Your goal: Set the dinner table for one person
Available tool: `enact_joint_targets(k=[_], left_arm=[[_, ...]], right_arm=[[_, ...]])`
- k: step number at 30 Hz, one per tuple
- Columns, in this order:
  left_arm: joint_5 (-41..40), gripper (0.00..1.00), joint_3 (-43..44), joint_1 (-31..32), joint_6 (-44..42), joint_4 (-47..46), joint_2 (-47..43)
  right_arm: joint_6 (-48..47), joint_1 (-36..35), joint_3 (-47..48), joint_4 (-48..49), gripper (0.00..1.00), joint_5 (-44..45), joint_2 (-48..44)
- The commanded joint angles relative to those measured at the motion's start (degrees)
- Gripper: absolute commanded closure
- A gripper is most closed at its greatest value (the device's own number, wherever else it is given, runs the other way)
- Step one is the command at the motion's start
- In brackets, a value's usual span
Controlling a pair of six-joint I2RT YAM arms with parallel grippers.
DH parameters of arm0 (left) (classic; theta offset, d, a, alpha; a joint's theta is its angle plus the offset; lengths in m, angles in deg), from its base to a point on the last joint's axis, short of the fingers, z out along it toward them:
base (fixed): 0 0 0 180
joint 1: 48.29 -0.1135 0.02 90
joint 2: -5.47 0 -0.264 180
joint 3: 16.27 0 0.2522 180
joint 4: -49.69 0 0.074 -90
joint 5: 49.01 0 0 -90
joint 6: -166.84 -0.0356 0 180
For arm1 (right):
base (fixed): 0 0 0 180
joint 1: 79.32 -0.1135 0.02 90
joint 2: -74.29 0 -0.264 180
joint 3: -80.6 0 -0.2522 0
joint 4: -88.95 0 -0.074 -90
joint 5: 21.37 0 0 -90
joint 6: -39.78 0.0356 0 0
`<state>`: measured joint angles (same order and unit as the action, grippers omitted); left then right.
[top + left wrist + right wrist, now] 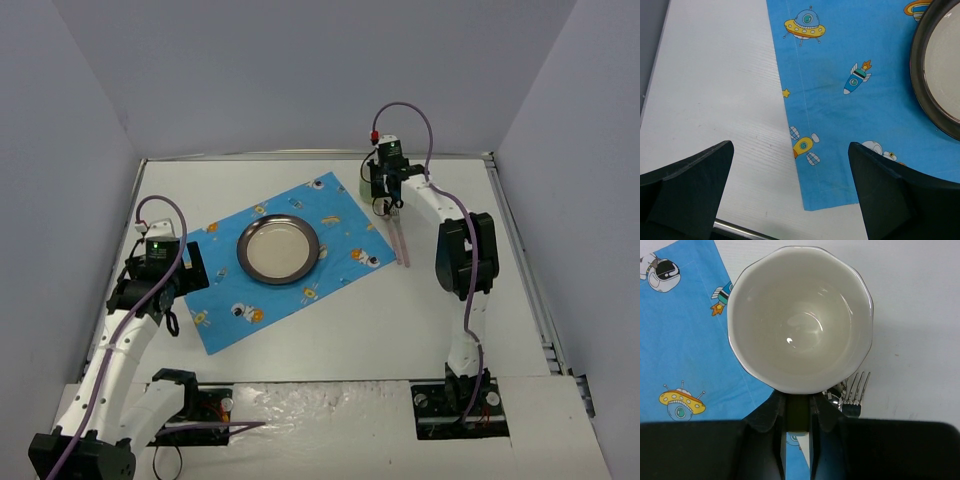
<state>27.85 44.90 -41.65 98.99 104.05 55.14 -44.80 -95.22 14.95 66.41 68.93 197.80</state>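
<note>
Jaws on right arm, top view: low at far right corner of placemat [340, 225]. Plate [278, 250] centred on it. Fork [402, 245] just right, on bare table [340, 330].

Left wrist view: left jaws wide, empty, over placemat corner; no part in this step.

Right wrist view: right jaws pinched narrow on near side of cup [800, 320], likely its handle. Fork tines close to cup. Lift straight up and level before any sideways move, so fork not dragged.
</note>
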Motion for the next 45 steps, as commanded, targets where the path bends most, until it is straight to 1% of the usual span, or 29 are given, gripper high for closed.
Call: enact_joint_targets(k=[1,8,11,15,21,32,45], left_arm=[[-0.04,0.03,1.8,-0.57,-0.08,-1.83,0.17],[0.36,0.03,1.71,-0.96,-0.18,-2.04,0.13],[0.39,0.03,1.71,-1.17,-0.21,-2.1,0.08],[0.48,0.03,1.71,-1.55,-0.27,-2.1,-0.02],[0.55,0.03,1.71,-1.87,-0.35,-2.18,-0.1],[0.21,0.03,1.71,-2.07,-0.36,-1.96,-0.36],[-0.31,0.03,1.71,-2.08,-0.27,-1.83,-0.71]], right_arm=[[-0.91,0.07,3.5,2.36,1.0,2.52,0.05],[-4.67,-0.01,4.86,5.11,1.0,2.13,-1.43],[-8.5,-0.36,3.82,7.66,1.0,0.66,-3.29],[-11.92,-0.9,3.13,11.48,1.0,-3.63,-5.17],[-15.02,-2.08,3.81,13.34,1.0,-8.92,-5.76],[-18.43,-5.99,8.8,13.79,1.0,-15.47,-2.78],[-20.4,-8.11,14.5,10.69,1.0,-15.81,1.44]])
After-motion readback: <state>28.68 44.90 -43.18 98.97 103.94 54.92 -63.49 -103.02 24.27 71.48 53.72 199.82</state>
